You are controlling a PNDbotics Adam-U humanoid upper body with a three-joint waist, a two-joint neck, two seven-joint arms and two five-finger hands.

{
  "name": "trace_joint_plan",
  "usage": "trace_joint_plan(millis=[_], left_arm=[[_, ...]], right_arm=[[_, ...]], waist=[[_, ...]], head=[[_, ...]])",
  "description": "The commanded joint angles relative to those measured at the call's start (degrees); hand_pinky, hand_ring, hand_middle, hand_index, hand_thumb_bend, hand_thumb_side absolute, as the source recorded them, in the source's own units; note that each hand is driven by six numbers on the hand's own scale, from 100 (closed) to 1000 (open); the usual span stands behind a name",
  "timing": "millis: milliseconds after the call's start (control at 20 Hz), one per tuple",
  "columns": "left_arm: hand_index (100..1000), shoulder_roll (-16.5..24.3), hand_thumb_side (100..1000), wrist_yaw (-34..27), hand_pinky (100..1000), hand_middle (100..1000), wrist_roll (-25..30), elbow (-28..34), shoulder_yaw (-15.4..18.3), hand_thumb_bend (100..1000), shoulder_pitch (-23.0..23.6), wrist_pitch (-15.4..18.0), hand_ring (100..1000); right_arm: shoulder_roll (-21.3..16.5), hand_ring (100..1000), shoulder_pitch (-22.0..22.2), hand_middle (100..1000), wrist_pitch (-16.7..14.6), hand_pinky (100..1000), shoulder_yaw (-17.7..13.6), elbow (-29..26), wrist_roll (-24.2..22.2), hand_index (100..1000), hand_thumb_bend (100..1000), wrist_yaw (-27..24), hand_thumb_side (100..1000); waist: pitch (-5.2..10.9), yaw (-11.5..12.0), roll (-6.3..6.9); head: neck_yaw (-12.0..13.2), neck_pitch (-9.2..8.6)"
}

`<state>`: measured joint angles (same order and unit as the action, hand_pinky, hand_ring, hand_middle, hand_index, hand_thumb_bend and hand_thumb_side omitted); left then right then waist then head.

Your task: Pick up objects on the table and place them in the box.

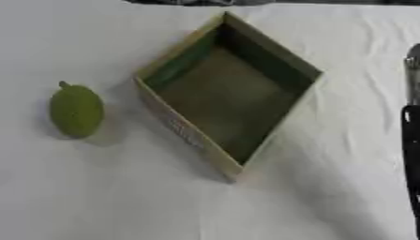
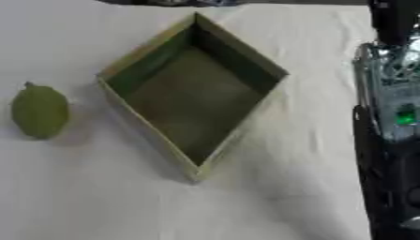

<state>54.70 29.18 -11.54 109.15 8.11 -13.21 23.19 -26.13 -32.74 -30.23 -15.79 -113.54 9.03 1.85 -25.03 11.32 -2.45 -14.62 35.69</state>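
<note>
A green, oval fruit [image 1: 76, 110] with a small stem lies on the white cloth at the left. An open cardboard box [image 1: 298, 64] stands in the middle, turned corner-on like a diamond, with nothing in it. My right arm [image 2: 392, 117], black and silver with a small green light, runs down the right edge of the right eye view, apart from the box. I cannot make out how its hand stands. The left hand does not show in either view.
A white, slightly wrinkled cloth [image 1: 98, 197] covers the table. A dark strip [image 1: 246, 2] runs along the far edge. Bare cloth lies in front of the box and between the fruit and the box.
</note>
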Motion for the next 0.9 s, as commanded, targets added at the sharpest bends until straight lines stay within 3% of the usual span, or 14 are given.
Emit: trace_joint_plan(millis=[50, 300, 500, 750, 900], left_arm=[[908, 5.41, 354, 3.63, 834, 778, 2.6, 0.09, -1.32, 100, 1.64, 3.15, 803], [918, 8.17, 460, 5.51, 860, 822, 7.54, -1.13, -3.37, 100, 3.62, 6.1, 833], [923, 8.75, 479, 2.08, 871, 847, 12.07, -0.72, -5.35, 100, 3.29, 7.0, 851], [932, 8.62, 494, -1.44, 872, 855, 17.18, 0.69, -7.85, 100, -0.9, 6.48, 858], [930, 7.63, 508, -2.94, 876, 855, 19.32, 0.89, -9.47, 100, -4.31, 4.4, 863]], right_arm=[[-2.02, 622, -0.52, 582, -0.07, 808, 0.04, -1.06, -0.37, 772, 100, -0.04, 513], [-2.22, 622, -0.13, 581, 0.05, 809, 0.15, -1.06, -0.52, 772, 100, 0.07, 519], [-2.23, 622, 0.03, 581, 0.07, 809, 0.15, -1.06, -0.51, 772, 100, 0.1, 522], [-2.18, 622, 0.39, 581, 0.14, 810, 0.36, -1.06, -0.73, 773, 100, 0.04, 517], [-2.18, 623, 0.67, 580, 0.2, 811, 0.48, -1.06, -0.94, 773, 100, 0.0, 514]], waist=[[1.07, 0.06, 0.38], [0.99, 0.12, 0.38], [0.94, -0.02, 0.36], [1.02, -0.2, 0.26], [1.12, -0.26, 0.23]], head=[[0.11, -0.64], [0.37, -0.71], [0.61, -0.64], [0.91, -0.63], [1.41, -0.51]])
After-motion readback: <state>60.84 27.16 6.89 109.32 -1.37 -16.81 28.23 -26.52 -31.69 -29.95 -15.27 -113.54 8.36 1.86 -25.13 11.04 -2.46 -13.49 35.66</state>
